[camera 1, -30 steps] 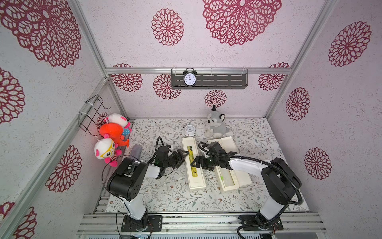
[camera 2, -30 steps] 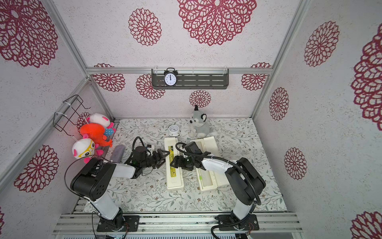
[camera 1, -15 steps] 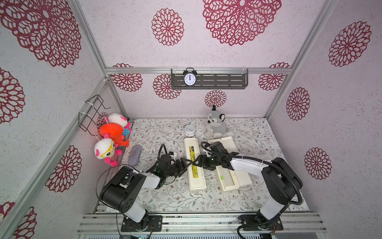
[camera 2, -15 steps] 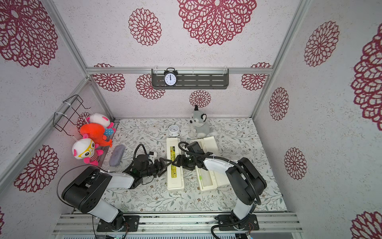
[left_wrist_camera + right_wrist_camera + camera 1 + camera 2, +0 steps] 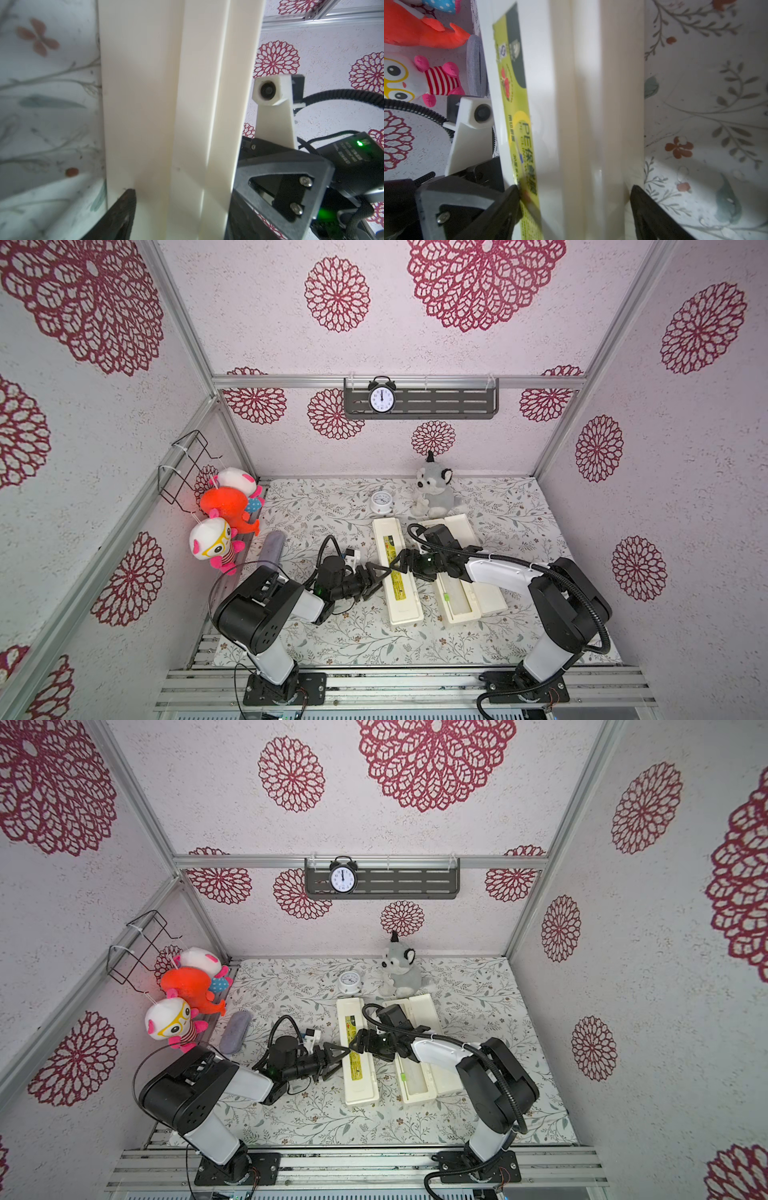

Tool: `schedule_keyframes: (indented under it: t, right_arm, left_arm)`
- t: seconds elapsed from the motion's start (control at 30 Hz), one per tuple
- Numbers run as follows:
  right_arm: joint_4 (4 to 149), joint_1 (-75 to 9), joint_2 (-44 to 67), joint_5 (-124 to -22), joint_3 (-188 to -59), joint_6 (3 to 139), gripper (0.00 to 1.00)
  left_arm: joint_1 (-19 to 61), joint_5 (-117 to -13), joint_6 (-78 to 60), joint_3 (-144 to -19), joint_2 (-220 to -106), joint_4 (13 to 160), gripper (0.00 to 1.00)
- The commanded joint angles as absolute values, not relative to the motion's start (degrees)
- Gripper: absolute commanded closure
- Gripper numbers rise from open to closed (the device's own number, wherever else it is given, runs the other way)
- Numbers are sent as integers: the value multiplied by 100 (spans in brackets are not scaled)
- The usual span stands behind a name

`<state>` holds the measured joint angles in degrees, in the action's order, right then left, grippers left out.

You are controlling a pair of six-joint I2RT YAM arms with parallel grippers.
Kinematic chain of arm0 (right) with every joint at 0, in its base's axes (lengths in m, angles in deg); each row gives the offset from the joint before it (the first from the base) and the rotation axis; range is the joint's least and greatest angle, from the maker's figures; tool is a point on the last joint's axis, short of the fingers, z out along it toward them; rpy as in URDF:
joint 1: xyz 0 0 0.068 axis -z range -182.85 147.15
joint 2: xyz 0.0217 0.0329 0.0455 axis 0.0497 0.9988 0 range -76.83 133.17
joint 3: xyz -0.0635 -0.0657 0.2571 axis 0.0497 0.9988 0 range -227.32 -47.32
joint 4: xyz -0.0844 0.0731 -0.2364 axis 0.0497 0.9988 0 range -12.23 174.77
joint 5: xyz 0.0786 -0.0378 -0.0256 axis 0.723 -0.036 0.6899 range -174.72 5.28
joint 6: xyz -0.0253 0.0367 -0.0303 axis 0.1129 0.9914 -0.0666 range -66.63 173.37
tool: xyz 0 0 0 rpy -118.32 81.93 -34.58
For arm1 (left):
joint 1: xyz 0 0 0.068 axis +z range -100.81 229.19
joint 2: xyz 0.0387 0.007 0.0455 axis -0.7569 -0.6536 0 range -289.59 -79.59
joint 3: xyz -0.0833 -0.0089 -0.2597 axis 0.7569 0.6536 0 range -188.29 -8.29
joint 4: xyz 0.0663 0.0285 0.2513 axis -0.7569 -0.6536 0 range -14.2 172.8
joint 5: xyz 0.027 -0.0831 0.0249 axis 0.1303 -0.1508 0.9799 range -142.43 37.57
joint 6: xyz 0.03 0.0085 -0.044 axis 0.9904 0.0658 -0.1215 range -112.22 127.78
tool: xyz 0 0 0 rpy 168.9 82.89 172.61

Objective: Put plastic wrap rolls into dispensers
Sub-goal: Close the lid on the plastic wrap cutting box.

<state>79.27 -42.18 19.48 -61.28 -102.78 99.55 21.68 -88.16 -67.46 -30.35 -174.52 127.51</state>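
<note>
Since both my hands are on the same shut dispenser (image 5: 400,605), I reckon I'm on the lid step here, not the roll-dropping one. It lies flat on the counter (image 5: 332,635) right between my two hands, with its label (image 5: 517,99) facing up.

My right hand (image 5: 401,567) is spread wide across the box. In the right wrist view one finger (image 5: 506,209) sits on the label and its partner (image 5: 652,216) is low by the side wall. I can't tell if it's squeezing or just touching.

My left hand (image 5: 380,580) comes in from the opposite side and looks spread in both top views. One fingertip (image 5: 124,205) is against the box wall, and the other fingertip is at the box's other side.

The second dispenser (image 5: 461,619) is just behind my right hand, under that wrist, with its lid flopped open. There's a pale shape (image 5: 456,600) in its tray, maybe a roll, but it's too faint to swear to. I don't see any loose plastic wrap rolls near either hand.

My guess for the next move: one hand pins the base while the other catches the lid edge and levers it up. The seam looks thin and the box looks light, so it could skid instead of opening.
</note>
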Motion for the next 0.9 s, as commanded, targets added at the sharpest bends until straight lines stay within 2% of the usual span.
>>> schedule_keyframes:
  t: [0.0,0.07,0.2,0.43,0.47,0.5,0.67,0.87]
  right_arm:
    - [8436,-4397,1882,-5969,-10649,9582,14]
    - [8649,-4295,1921,-6012,-10805,9379,12]
    - [8907,-3981,2072,-5892,-11124,9049,9]
    - [9249,-3532,2564,-5410,-11921,8560,6]
    - [9254,-3462,2647,-5335,-12000,8527,1]
    - [9261,-3401,2743,-5266,-12067,8500,1]
    - [9238,-3235,3259,-5067,-12481,8384,2]
    - [8890,-3075,3786,-4584,-12840,8518,15]
  left_arm:
    - [2046,-9209,-5915,-3281,-17129,9498,24]
    - [2277,-9082,-5504,-3607,-16802,8655,21]
    - [2730,-8993,-4964,-4167,-16718,7774,20]
    - [3206,-9073,-4770,-5049,-17425,7781,20]
    - [3247,-9088,-4722,-5236,-17528,7769,19]
    - [3288,-9072,-4650,-5442,-17632,7679,19]
    - [3445,-9046,-4427,-6194,-18257,7459,18]
    - [3584,-8978,-4372,-7029,-19033,7424,21]
